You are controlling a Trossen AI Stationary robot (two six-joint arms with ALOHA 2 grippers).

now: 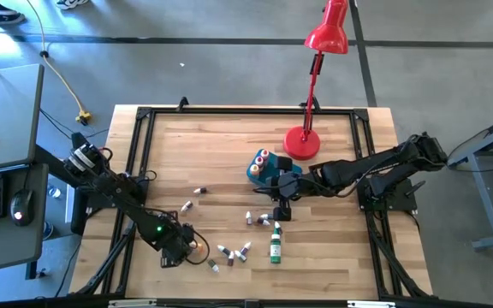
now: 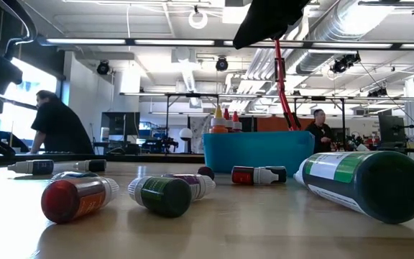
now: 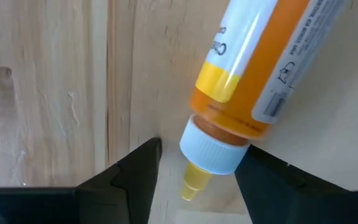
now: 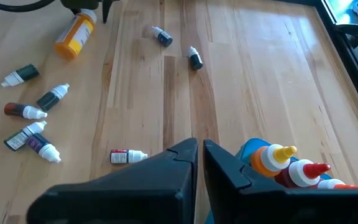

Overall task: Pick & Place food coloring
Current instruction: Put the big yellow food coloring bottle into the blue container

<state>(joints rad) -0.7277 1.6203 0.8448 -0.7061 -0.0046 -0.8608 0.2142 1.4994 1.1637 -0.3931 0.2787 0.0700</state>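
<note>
Left gripper (image 3: pixel 194 180), fingers spread, straddles the cap end of an orange bottle (image 3: pixel 260 68) lying flat near the table's (image 1: pixel 229 145) near-left edge, its long axis running away from the gripper and its tip pointing toward it. Right gripper (image 4: pixel 200 152), fingers pressed together, hovers beside the teal tub (image 1: pixel 264 169).

**Count of items.** Two tools: left tool (image 3: pixel 197 158) and right tool (image 4: pixel 201 148).
- One large orange bottle (image 3: pixel 253 68), its cap between the left tool's fingers.
- One large green bottle (image 1: pixel 275 248), just beside the right tool.
- Small dropper bottles (image 4: pixel 128 156) lying on the desk (image 4: pixel 260 68): at least seven ahead of the right tool.
- One teal tub (image 4: pixel 248 149) beneath the right tool, showing three capped bottles (image 4: pixel 272 155).
- One red lamp (image 1: pixel 315 77).
- Two people (image 2: pixel 60 126).
</note>
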